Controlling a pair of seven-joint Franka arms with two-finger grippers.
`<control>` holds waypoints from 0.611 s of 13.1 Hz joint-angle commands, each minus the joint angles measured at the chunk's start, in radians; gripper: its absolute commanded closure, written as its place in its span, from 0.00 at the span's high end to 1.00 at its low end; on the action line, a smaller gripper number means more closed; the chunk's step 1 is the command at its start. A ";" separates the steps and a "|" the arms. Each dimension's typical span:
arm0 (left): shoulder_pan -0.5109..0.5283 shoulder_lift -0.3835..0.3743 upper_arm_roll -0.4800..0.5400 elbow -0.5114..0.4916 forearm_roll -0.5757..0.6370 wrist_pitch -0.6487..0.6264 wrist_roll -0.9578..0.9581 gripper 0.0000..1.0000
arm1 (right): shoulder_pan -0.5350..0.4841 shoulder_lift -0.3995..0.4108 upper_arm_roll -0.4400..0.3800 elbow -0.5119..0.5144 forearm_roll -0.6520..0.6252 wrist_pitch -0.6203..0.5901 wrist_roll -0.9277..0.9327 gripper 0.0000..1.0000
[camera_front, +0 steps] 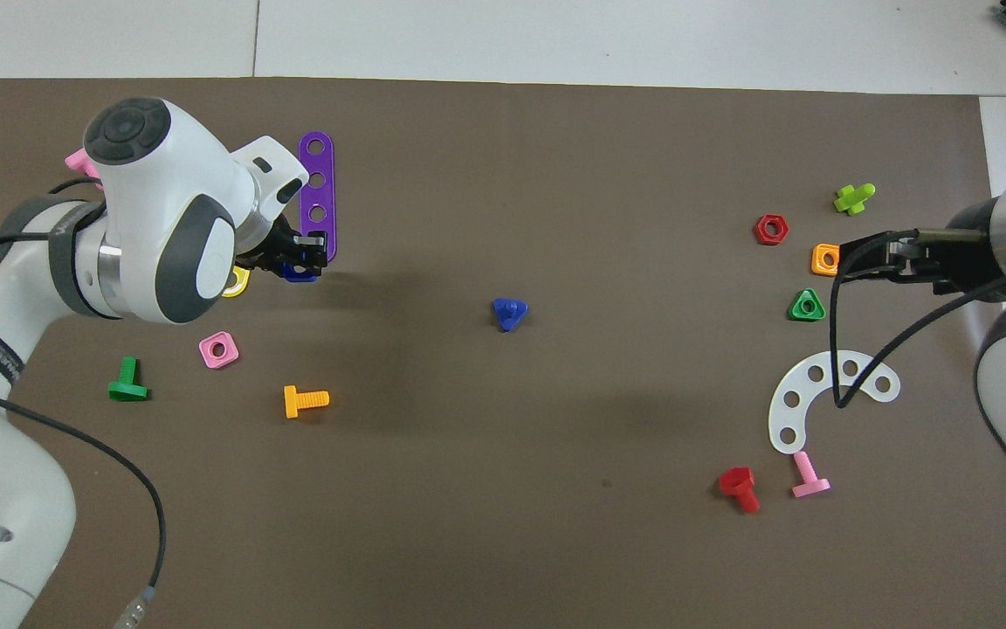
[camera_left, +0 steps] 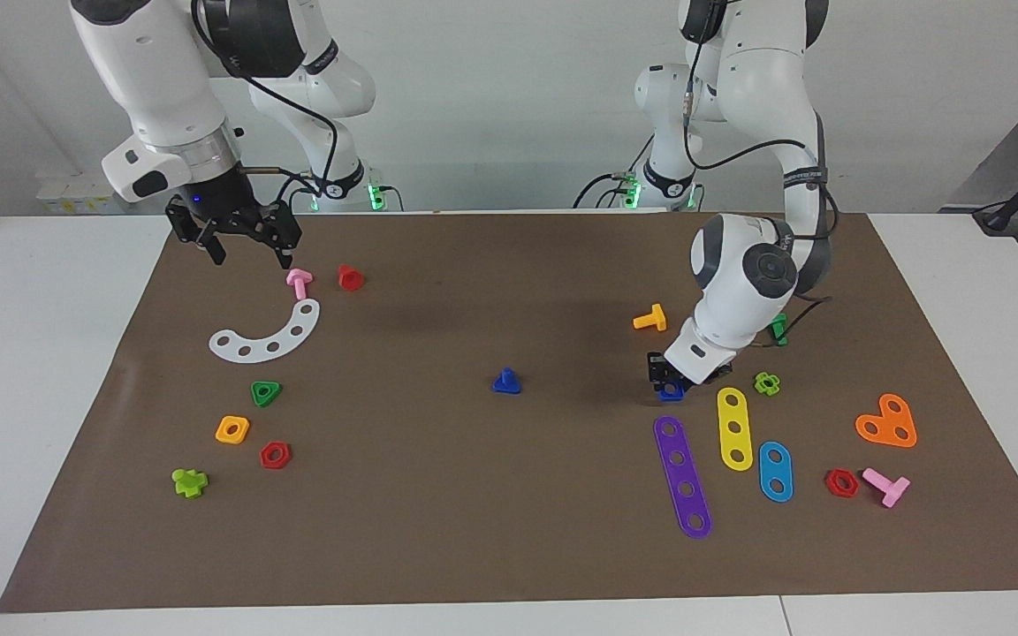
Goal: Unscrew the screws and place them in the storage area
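Note:
The dark-blue screw (camera_left: pixel 506 382) with a triangular head lies alone at the middle of the mat, head down and shaft up; it also shows in the overhead view (camera_front: pixel 509 313). My left gripper (camera_left: pixel 670 385) is down at the mat beside the purple strip (camera_left: pixel 683 475), its fingers closed on a small dark-blue piece (camera_left: pixel 671 393), mostly hidden; the overhead view shows this gripper (camera_front: pixel 304 260) and the piece (camera_front: pixel 300 274). My right gripper (camera_left: pixel 249 251) is open and empty, raised high over the mat near the orange nut; it also shows in the overhead view (camera_front: pixel 861 259).
Toward the left arm's end lie yellow (camera_left: pixel 734 427) and blue (camera_left: pixel 775 471) strips, an orange heart plate (camera_left: pixel 888 422), an orange bolt (camera_left: pixel 650 318) and a red nut (camera_left: pixel 841 482). Toward the right arm's end lie a white curved strip (camera_left: pixel 269 336), a red bolt (camera_left: pixel 350 277) and several nuts.

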 commanded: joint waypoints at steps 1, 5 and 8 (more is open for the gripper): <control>-0.001 -0.074 0.003 -0.112 -0.017 0.049 0.059 0.00 | 0.036 -0.030 0.009 -0.037 0.030 0.027 -0.007 1.00; 0.002 -0.071 0.003 -0.093 -0.017 0.043 0.116 1.00 | 0.137 0.033 0.009 -0.063 0.018 0.154 0.098 1.00; 0.043 -0.064 0.004 -0.003 -0.017 -0.071 0.115 1.00 | 0.232 0.117 0.010 -0.052 0.013 0.232 0.217 1.00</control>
